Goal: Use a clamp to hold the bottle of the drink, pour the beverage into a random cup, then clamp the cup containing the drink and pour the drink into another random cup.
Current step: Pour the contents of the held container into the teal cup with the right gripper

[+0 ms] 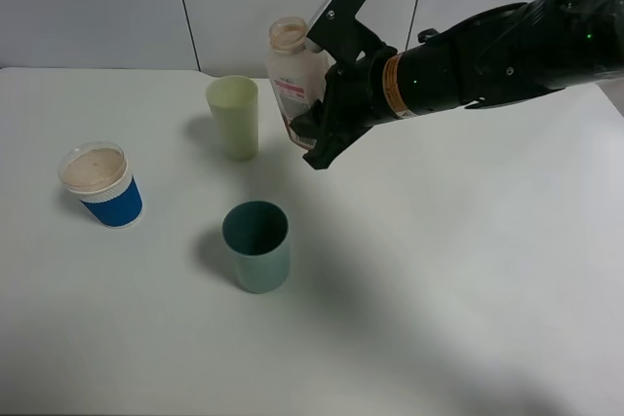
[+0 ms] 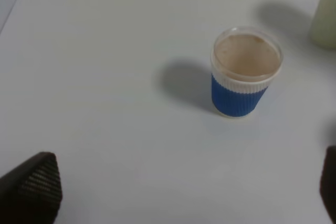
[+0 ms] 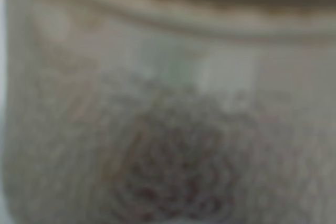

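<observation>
Right gripper point(image 1: 314, 131) clamps bottle point(image 1: 292, 70); its wrist view blurred. Left gripper point(image 2: 181, 187) spread wide, fingertips point(image 2: 34, 182) cropped.

A blue ribbed cup point(image 2: 242, 74) with a white rim stood upright on the white table point(image 2: 105, 51), filled nearly to the brim with a pale brown drink point(image 2: 245, 55). Part of a pale green cup point(image 2: 325, 14) showed near it, not touching. The left gripper point(image 2: 181, 187) had its dark fingertips point(image 2: 31, 187) spread wide, holding nothing.
</observation>
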`<action>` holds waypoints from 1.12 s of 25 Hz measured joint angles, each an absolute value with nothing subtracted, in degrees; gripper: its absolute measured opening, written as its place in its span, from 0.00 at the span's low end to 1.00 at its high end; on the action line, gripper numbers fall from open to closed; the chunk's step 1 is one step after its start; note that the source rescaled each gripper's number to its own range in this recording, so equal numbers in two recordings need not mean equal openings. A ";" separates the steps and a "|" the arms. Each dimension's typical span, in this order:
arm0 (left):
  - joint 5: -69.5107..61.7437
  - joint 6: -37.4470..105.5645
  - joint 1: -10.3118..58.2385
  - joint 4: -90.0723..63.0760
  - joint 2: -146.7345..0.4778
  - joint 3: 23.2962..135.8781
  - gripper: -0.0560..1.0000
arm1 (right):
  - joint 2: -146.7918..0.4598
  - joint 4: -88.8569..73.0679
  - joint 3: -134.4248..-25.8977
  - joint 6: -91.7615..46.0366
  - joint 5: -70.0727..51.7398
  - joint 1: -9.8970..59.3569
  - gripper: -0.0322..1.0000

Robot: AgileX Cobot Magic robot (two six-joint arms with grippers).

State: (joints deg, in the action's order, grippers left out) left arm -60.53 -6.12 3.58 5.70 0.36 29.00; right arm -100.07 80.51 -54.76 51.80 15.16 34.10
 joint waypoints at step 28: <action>-60.53 -6.12 3.58 5.70 0.36 29.00 1.00 | -91.93 72.74 -46.78 35.55 -0.38 40.84 0.05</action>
